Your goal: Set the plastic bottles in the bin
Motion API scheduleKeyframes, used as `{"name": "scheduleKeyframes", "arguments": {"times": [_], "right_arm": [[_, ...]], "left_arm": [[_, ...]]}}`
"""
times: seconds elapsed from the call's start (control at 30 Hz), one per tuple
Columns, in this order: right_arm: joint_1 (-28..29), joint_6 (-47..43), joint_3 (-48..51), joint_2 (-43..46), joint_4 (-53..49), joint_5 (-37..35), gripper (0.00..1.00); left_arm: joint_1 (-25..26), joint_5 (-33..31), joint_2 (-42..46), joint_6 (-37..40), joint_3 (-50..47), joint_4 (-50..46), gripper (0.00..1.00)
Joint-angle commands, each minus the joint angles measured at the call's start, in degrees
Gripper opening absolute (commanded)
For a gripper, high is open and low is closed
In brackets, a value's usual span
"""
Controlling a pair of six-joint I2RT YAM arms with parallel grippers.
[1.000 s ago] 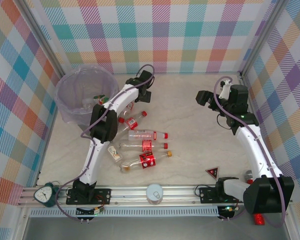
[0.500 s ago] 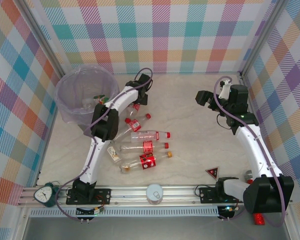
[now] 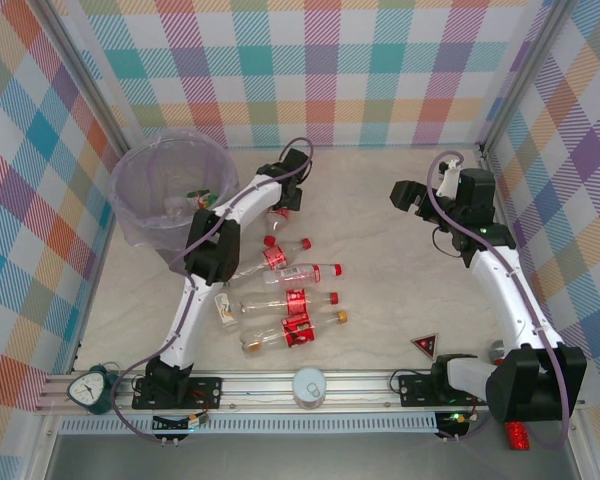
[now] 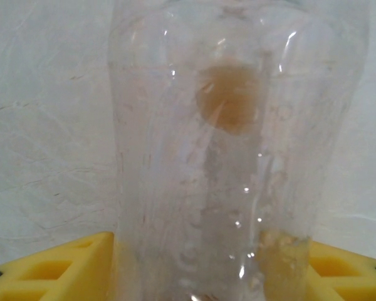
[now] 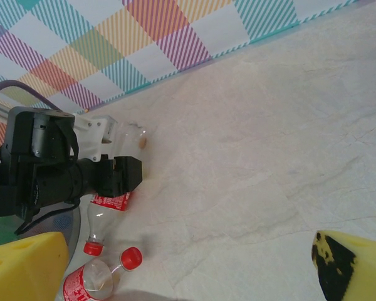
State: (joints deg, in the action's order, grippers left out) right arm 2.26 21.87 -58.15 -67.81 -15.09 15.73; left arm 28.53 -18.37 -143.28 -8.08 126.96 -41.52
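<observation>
While bottles (image 3: 285,300) are lying loose, the bin (image 3: 130,215) is holding little.
Left gripper (image 3: 279,203) is clamping a clear bottle (image 4: 225,157); right gripper (image 3: 408,196) is gaping empty.

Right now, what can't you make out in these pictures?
Left wrist view: clear plastic bottle in the left pincer; cap and label cut off by frame edges.
Top view: that pincer's fingers, hidden under its own wrist.
Top view: contents of the round translucent pale-purple bin, too small and blurred.
</observation>
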Motion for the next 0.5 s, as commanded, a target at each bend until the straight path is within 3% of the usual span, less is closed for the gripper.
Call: {"name": "scheduleKeyframes", "arguments": {"times": [0.0, 0.47], "right_arm": [[-0.24, 0.52, 0.41, -0.39, 2.21, 1.32, 1.00], [-0.24, 0.36, 0.23, -1.18, 2.36, 1.92, 1.00]], "left_arm": [[0.86, 1.24, 7.05, 1.22, 0.04, 2.46, 0.57], [5.30, 1.67, 18.90, 4.19, 0.31, 4.30, 0.48]]}}
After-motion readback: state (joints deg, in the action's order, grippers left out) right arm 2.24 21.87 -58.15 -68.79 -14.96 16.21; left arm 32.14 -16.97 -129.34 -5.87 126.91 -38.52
